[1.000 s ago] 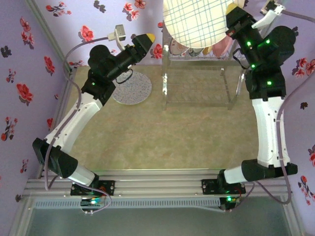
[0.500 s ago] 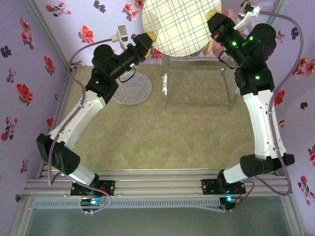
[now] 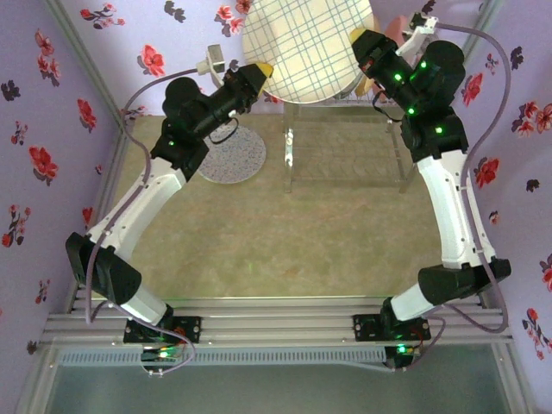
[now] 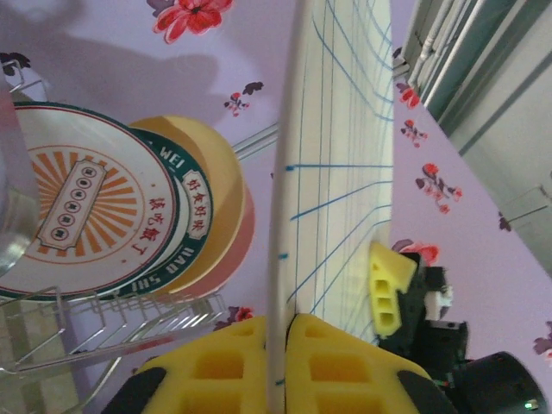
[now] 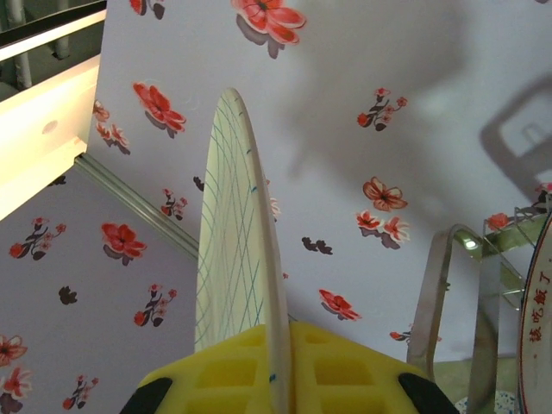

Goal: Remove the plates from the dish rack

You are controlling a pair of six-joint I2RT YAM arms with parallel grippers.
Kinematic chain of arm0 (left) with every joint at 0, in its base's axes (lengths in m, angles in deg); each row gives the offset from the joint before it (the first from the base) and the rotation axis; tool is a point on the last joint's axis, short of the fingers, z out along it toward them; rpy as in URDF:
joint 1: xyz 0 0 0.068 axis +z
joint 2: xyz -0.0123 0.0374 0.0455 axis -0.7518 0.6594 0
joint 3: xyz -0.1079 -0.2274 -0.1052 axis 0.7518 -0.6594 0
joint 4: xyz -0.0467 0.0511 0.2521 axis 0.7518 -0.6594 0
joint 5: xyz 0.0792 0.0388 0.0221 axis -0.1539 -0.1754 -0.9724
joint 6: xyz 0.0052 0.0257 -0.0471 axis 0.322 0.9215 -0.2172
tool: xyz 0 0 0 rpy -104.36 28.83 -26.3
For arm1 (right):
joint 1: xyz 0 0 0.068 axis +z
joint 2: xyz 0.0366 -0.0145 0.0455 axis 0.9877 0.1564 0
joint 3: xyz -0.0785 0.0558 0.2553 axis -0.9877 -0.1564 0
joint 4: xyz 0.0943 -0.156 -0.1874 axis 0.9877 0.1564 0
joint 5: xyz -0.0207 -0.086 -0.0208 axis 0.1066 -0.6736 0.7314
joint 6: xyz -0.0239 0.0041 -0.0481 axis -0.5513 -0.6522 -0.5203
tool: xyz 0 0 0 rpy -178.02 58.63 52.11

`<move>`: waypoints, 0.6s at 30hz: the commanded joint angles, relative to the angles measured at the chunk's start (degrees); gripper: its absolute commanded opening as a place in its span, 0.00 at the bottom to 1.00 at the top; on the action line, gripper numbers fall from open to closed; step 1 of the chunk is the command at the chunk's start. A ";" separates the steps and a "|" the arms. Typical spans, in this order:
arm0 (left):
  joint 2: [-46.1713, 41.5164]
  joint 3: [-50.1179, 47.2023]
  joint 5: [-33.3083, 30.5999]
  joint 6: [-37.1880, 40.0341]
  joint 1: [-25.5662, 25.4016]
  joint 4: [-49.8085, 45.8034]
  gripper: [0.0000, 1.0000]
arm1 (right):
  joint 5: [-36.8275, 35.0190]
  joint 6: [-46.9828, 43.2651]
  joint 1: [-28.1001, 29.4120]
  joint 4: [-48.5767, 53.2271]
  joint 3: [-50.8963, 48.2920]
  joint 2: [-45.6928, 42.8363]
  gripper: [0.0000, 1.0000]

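A large cream plate with blue check lines (image 3: 304, 43) hangs in the air at the back, left of and above the dish rack (image 3: 345, 177). My left gripper (image 3: 261, 72) is shut on its left rim, and my right gripper (image 3: 360, 41) is shut on its right rim. In the left wrist view the plate (image 4: 341, 129) stands edge-on between my yellow pads (image 4: 278, 366), with the right gripper's fingertip (image 4: 385, 289) on its far rim. Still in the rack (image 4: 103, 336) are an orange-rayed, teal-rimmed plate (image 4: 78, 207), a yellow plate (image 4: 220, 172) and a pink plate (image 4: 244, 233). In the right wrist view the held plate (image 5: 233, 233) rises from my shut right gripper (image 5: 280, 379).
A speckled plate (image 3: 231, 153) lies flat on the table (image 3: 285, 241) left of the rack, under the left arm. The flowered back wall (image 3: 121, 26) stands close behind the held plate. A rack leg (image 5: 448, 293) rises to the right of my right gripper.
The right arm carried the checked plate leftward from above the rack. The left gripper, open before, closed on the plate's left rim.
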 commanded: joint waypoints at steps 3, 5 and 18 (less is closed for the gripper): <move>0.18 1.61 0.99 1.91 -0.42 -0.17 0.00 | 0.60 -0.35 0.97 -2.39 0.53 -0.49 0.00; 0.14 1.84 1.25 1.97 -0.43 -0.42 0.00 | 0.63 -0.80 1.04 -1.93 0.77 -0.49 0.00; -2.27 1.87 1.92 -1.29 4.92 2.12 0.00 | -5.29 -16.05 1.99 10.15 2.29 -4.44 0.71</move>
